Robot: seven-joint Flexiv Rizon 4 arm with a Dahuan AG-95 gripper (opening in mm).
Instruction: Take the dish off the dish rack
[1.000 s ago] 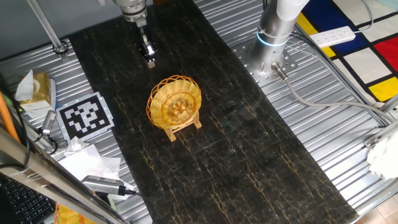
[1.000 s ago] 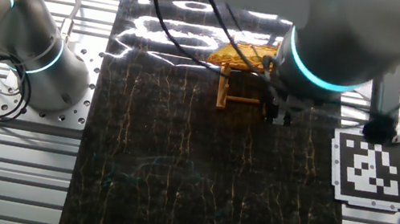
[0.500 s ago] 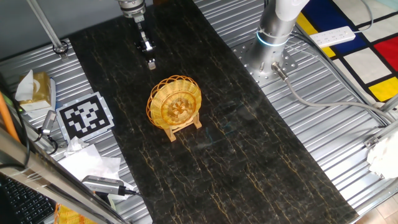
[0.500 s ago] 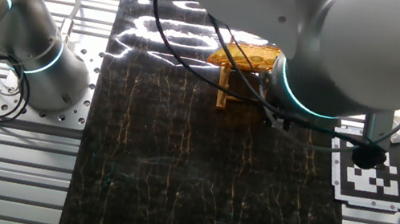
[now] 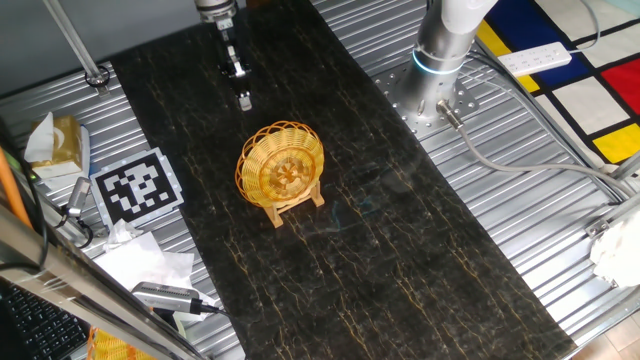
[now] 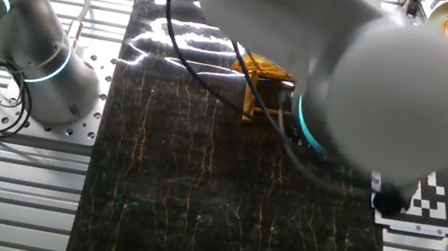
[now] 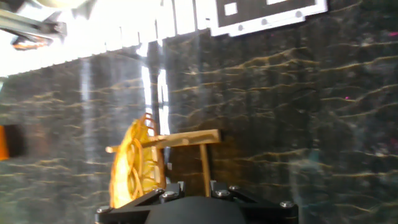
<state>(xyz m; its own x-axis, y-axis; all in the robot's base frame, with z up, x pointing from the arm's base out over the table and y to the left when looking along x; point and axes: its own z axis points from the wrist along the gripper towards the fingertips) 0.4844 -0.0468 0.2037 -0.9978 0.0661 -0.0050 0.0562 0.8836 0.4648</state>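
Front of the desk: the dark marbled desk [image 5: 400,270] has bare surface on the near side of the rack; ribbed metal lies along both long edges.
Marker card: the black-and-white marker card [image 5: 138,187] lies on the ribbed metal beside one long edge, well apart from the rack.
Dish: the dish [image 5: 281,166] stands tilted on its edge in the dish rack [image 5: 296,205], near the middle of the desk, away from every edge.
Gripper: the gripper [image 5: 241,92] hangs beyond the dish, apart from it and holding nothing (I cannot tell how wide the jaws stand).
Other fixed view: the blurred arm [image 6: 394,90] hides only the right part of the dish.
Hand view: the dish [image 7: 134,168] and rack rails [image 7: 186,140] show from the side.
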